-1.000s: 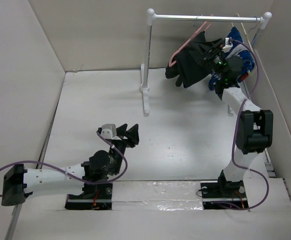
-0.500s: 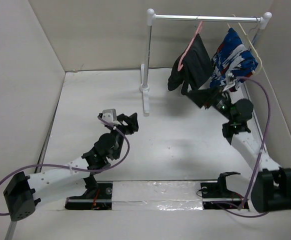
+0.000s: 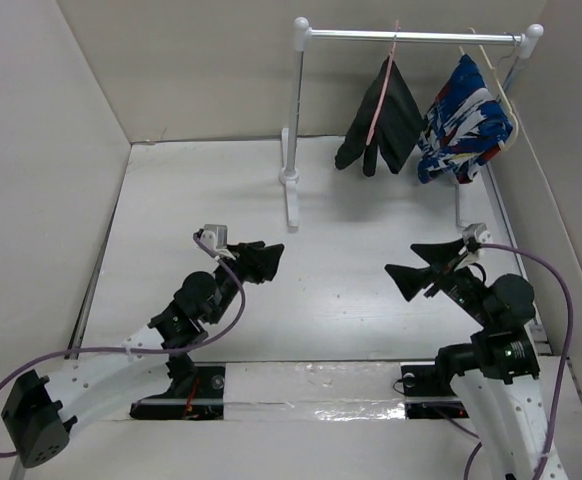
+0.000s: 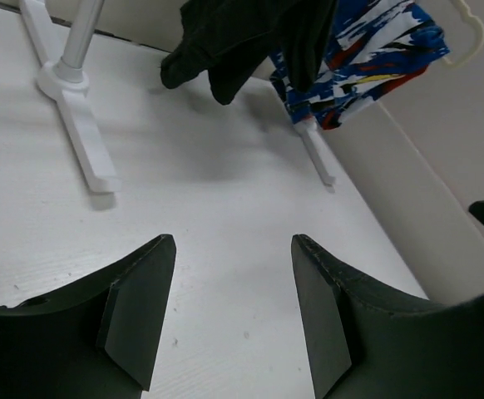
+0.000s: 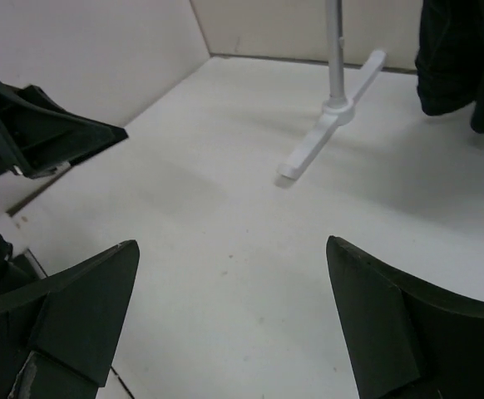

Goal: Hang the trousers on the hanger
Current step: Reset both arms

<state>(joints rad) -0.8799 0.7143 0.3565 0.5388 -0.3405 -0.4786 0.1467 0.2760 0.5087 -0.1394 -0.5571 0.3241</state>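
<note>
The black trousers [image 3: 383, 118] hang folded over the pink hanger [image 3: 380, 95], whose hook sits on the metal rail [image 3: 411, 37] at the back. The trousers also show at the top of the left wrist view [image 4: 234, 37] and at the top right of the right wrist view [image 5: 462, 58]. My left gripper [image 3: 263, 258] is open and empty, well above the table left of centre. My right gripper [image 3: 423, 262] is open and empty, over the table at the right, well in front of the trousers.
A blue, white and red patterned garment [image 3: 463, 122] hangs on a cream-white hanger [image 3: 499, 75] to the right of the trousers. The white rack post [image 3: 293, 110] and its foot [image 3: 291, 200] stand at the back middle. Walls close the left, back and right sides.
My right gripper has let go of the trousers and drawn back from the rail toward the near right. The trousers and hanger now hang straight. My left arm has shifted slightly forward.
</note>
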